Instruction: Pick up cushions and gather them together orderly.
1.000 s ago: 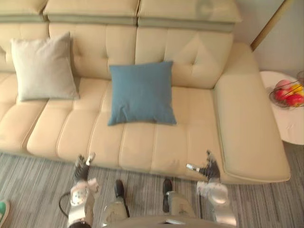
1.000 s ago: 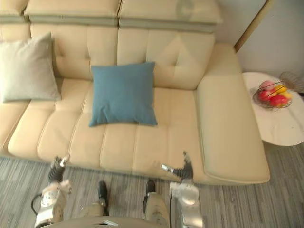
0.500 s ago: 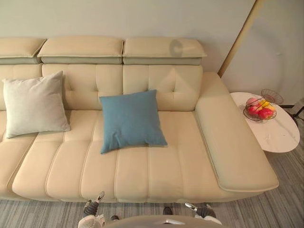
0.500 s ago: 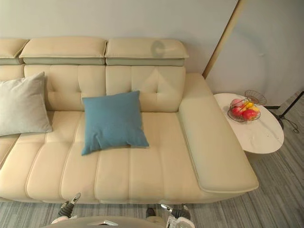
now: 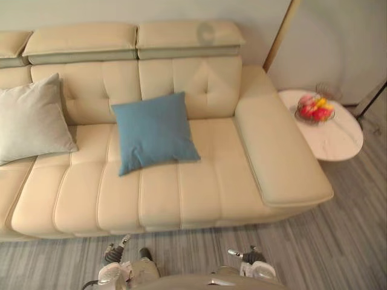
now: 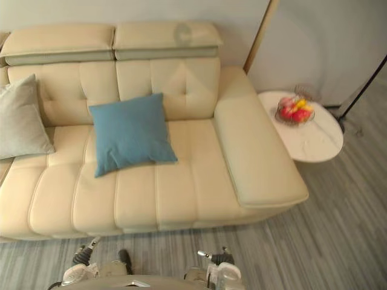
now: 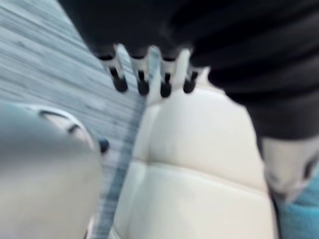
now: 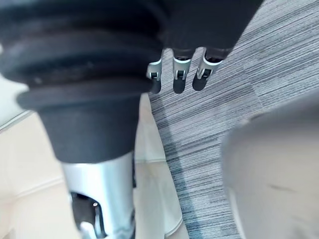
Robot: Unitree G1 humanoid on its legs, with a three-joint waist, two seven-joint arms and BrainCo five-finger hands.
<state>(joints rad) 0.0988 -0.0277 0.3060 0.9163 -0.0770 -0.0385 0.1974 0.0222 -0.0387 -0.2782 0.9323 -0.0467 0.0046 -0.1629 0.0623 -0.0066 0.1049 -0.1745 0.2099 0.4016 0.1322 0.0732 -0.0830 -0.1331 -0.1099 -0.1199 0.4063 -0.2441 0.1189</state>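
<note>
The blue cushion [image 5: 154,132] is seen mid-seat on the sofa [image 5: 199,181], set against the backrest. The grey cushion [image 5: 30,118] is propped well apart at the left end. Below, the left hand [image 5: 115,254] and right hand [image 5: 245,256] are held empty, fingers relaxed. This is seen closer in the wrist views: sofa past the left fingers, striped floor [image 8: 219,129] past the right.

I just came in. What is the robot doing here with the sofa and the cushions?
The robot stands before the cream sofa and has not yet touched a cushion. Its left hand and right hand hang low over the floor, open and empty. The blue cushion leans on the backrest near the middle of the seat; the light grey cushion leans further left, apart from it. A fruit bowl stands on the side table at the right.
</note>
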